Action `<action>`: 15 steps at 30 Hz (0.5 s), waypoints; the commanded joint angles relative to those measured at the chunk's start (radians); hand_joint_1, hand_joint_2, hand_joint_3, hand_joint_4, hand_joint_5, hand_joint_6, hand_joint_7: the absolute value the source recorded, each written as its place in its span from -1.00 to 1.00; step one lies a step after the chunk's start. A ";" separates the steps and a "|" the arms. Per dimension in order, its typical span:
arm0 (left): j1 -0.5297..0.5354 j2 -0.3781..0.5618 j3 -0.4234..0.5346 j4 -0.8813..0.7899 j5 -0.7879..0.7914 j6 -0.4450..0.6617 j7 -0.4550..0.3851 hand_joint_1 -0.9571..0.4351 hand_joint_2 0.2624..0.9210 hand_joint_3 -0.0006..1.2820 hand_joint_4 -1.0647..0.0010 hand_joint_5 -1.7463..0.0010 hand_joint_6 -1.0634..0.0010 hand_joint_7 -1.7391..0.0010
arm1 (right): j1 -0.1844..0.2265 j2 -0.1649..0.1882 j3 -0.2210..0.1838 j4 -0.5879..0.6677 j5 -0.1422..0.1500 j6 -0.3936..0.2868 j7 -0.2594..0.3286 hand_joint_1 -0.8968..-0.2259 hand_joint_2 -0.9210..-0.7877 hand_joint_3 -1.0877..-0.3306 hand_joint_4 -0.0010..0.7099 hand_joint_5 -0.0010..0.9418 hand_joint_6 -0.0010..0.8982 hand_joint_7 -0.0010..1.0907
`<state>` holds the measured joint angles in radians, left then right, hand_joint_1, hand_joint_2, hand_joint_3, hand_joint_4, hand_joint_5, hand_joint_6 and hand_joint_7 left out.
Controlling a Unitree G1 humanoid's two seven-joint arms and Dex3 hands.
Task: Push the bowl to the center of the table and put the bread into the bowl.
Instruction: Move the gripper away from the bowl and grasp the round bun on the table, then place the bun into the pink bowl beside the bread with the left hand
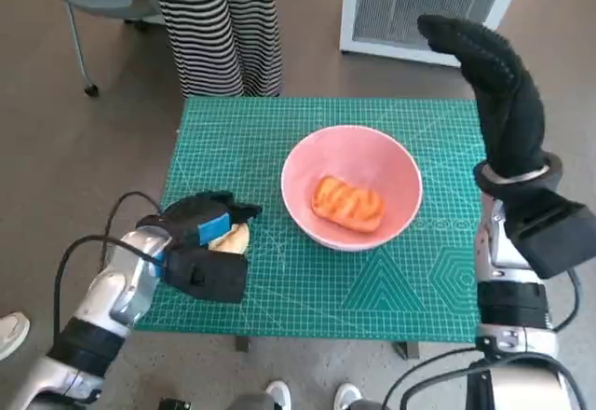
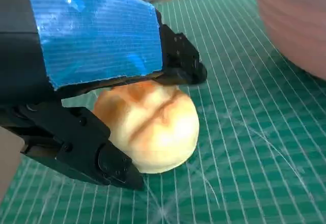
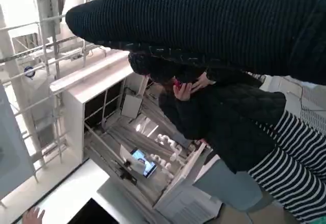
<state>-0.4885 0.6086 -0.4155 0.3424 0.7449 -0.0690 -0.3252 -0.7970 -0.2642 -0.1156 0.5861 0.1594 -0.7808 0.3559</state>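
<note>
Currently the pink bowl [image 1: 351, 186] sits about mid-desk, so the push step looks done; one orange-brown bread [image 1: 348, 203] is already inside it. Step in hand, by my read: picking up the second, paler bread roll [image 2: 150, 124].

Left hand [image 1: 200, 242] is at the near-left part of the green mat [image 1: 391, 284], fingers [image 2: 81, 150] closed around the roll from both sides, taped back over the top of it. Left wrist view shows the roll's underside close to or touching the mat; it's not lifted yet. Bowl is just beyond the left hand's fingertips, off to its right, apart from it.

Right hand [image 1: 494, 75] is raised well above the far-right desk edge, holding nothing; its fingers look extended and together, though how far they spread can't be told.

Next move, as I judge it: lift the roll clear of the mat, carry it over the bowl's near rim, release above the first bread. Risk: squeezing the soft roll out of shape, or clipping the rim and nudging the bowl off center.

A person in striped trousers [image 1: 223, 28] stands beyond the far desk edge.
</note>
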 commanded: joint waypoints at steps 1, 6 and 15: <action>0.033 0.004 -0.038 0.056 0.042 -0.023 0.034 0.45 0.97 -0.82 -0.24 -0.27 -0.03 -0.09 | 0.019 -0.005 -0.004 -0.005 0.005 0.014 0.008 -0.63 -1.00 -0.29 -0.18 -1.00 -1.00 0.21; 0.038 0.019 -0.040 0.063 0.048 -0.051 0.048 0.39 0.82 -0.70 -0.28 -0.47 -0.15 -0.19 | 0.020 -0.009 -0.007 -0.002 0.003 0.013 0.005 -0.62 -1.00 -0.28 -0.17 -1.00 -1.00 0.21; 0.036 0.054 0.006 0.021 -0.007 -0.081 0.002 0.38 0.54 -0.46 -0.32 -0.47 -0.17 -0.28 | 0.024 -0.008 -0.008 -0.006 -0.011 0.011 -0.010 -0.57 -1.00 -0.29 -0.16 -0.99 -1.00 0.20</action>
<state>-0.4880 0.6373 -0.4194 0.3800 0.7655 -0.1483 -0.2763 -0.7963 -0.2705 -0.1208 0.5812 0.1563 -0.7799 0.3540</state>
